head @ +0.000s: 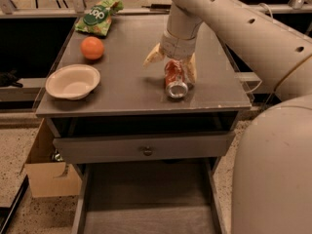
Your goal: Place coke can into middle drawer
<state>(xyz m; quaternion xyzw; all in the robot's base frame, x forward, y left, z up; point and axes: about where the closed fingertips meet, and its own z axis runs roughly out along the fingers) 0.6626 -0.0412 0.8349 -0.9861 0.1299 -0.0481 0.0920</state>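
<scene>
The jaws of the pale two-finger gripper (171,65) are standing spread apart, pointing down at the flat grey tabletop (122,89). They are straddling the small red-orange coke can with shiny silver ends (174,76). The can is lying on its side between the jaws, one silver end facing the tabletop's front edge. One tan finger is sitting clear of the can on one side. The other is sitting close against it on the far side, and whether it is touching the can cannot be told. The thick cream-coloured robot arm (234,26) is reaching in from the near right side of the jaws. Well off to the other side of the jaws, a round orange fruit (92,48) is resting on the tabletop. A shallow white bowl (73,81) is sitting nearer the front edge than the fruit. Further back from the jaws, at the rear corner, a crumpled green snack bag (97,16) is lying. Below the jaws, under the tabletop, a grey drawer front with a small round knob (144,147) is showing. Lower again, the wide grey middle drawer (146,201) is standing pulled out, showing its plain flat floor. A brown cardboard box (46,174) is sitting on the speckled floor beside the cabinet.
</scene>
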